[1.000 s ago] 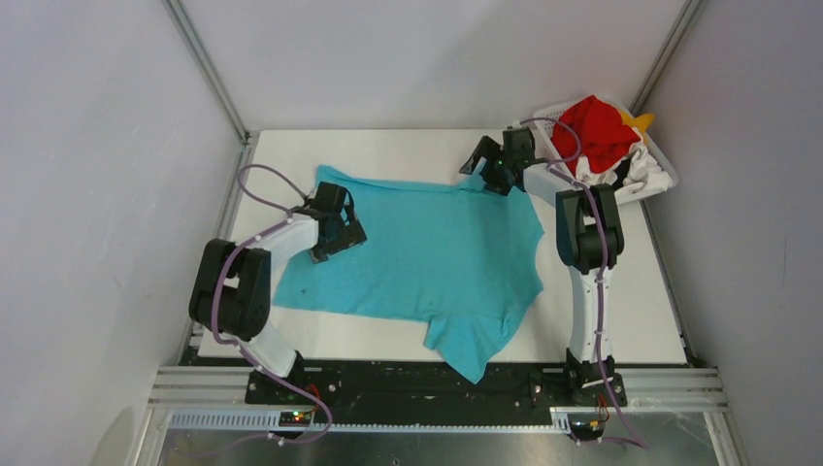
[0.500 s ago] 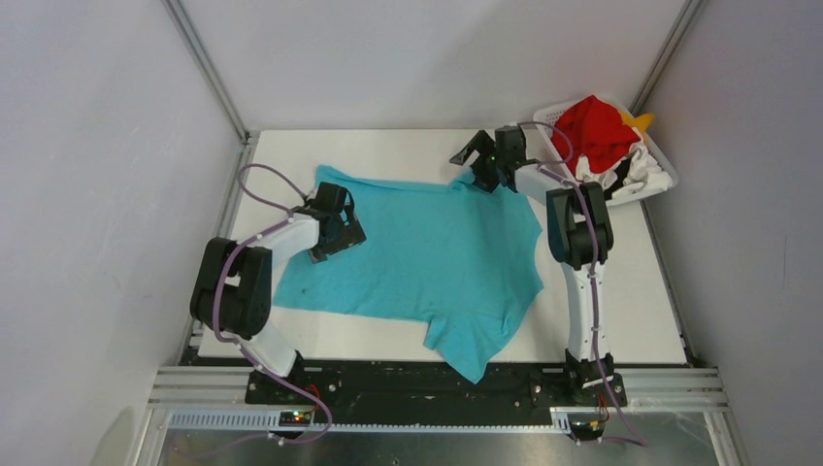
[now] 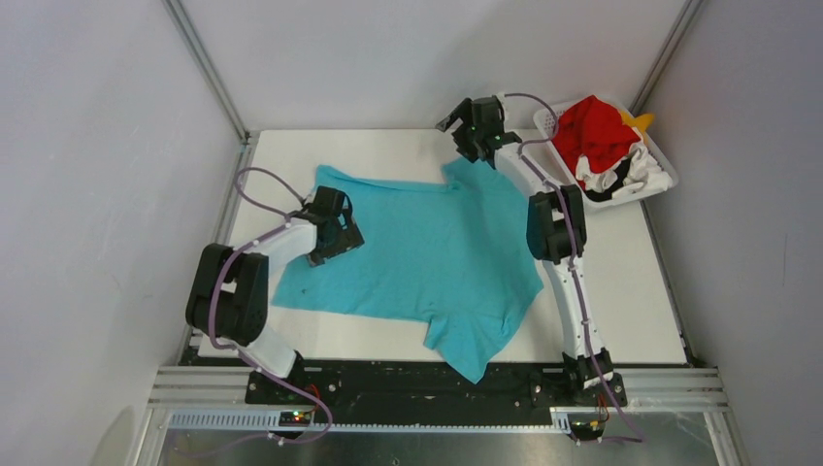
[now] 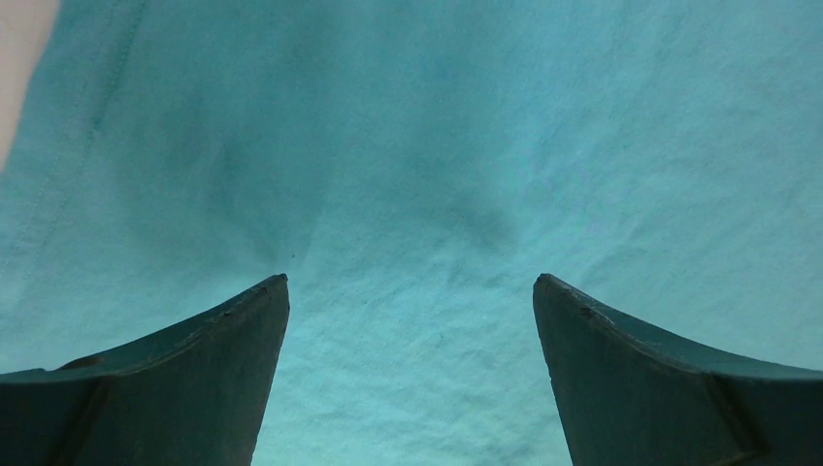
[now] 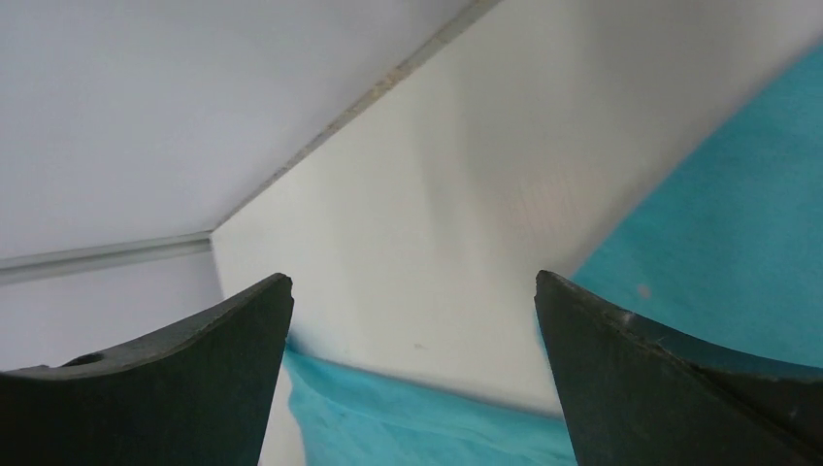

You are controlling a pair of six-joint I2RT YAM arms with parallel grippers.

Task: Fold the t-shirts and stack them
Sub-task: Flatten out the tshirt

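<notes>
Two white arms [image 3: 283, 239], black joints [image 3: 233, 296], purple cables [image 3: 258, 168], dark curved pincer fingers [image 4: 194, 388]

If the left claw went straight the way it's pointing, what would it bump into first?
The teal shirt. The left gripper points down at it with open jaws, and cloth fills its whole view ahead. How near it already is, I can't tell.

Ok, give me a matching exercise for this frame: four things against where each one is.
1 teal shirt
2 red shirt
3 left end effector
4 right end effector

A piled in the basket
B open, near the table's far edge
C spread on the table
D open, low over teal fabric

Pairs: 1-C, 2-A, 3-D, 4-B
</notes>
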